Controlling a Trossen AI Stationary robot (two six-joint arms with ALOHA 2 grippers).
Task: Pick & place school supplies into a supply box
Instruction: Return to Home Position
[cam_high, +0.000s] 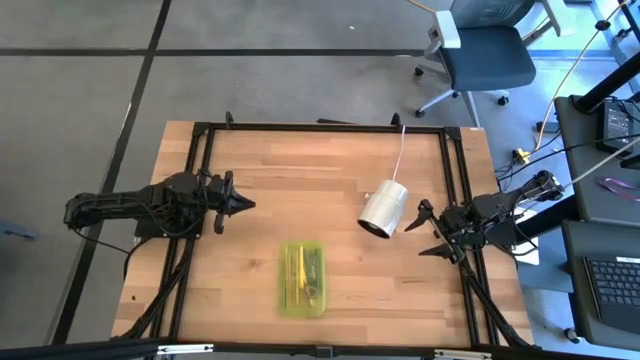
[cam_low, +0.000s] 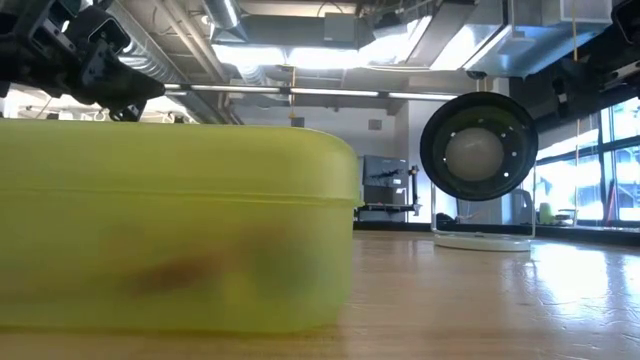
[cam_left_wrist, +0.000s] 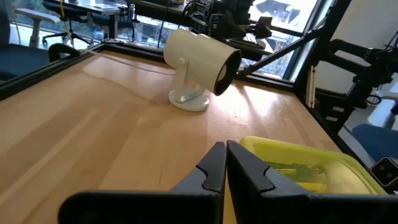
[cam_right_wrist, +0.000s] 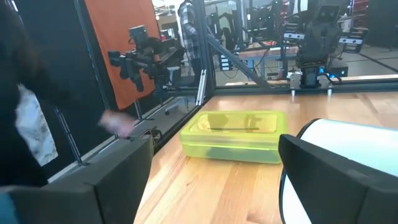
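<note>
The supply box (cam_high: 302, 279), a shallow translucent yellow-green box, sits flat on the wooden table near its near edge. Thin yellow and dark pens (cam_high: 298, 275) lie inside it. The box fills the left of the low view (cam_low: 170, 230) and shows in the left wrist view (cam_left_wrist: 305, 165) and right wrist view (cam_right_wrist: 236, 134). My left gripper (cam_high: 243, 204) is shut, hovering over the table's left half, left of and beyond the box. My right gripper (cam_high: 427, 232) is open at the table's right side, beside the white cylinder. Scissors and marker cannot be made out.
A white cylinder (cam_high: 383, 211) on a cord stands on a round foot right of the table's middle, close to my right gripper; its dark open face shows in the low view (cam_low: 478, 148). Black frame rails (cam_high: 200, 180) edge the table. A person's hand (cam_right_wrist: 118, 124) shows blurred beyond the near rail.
</note>
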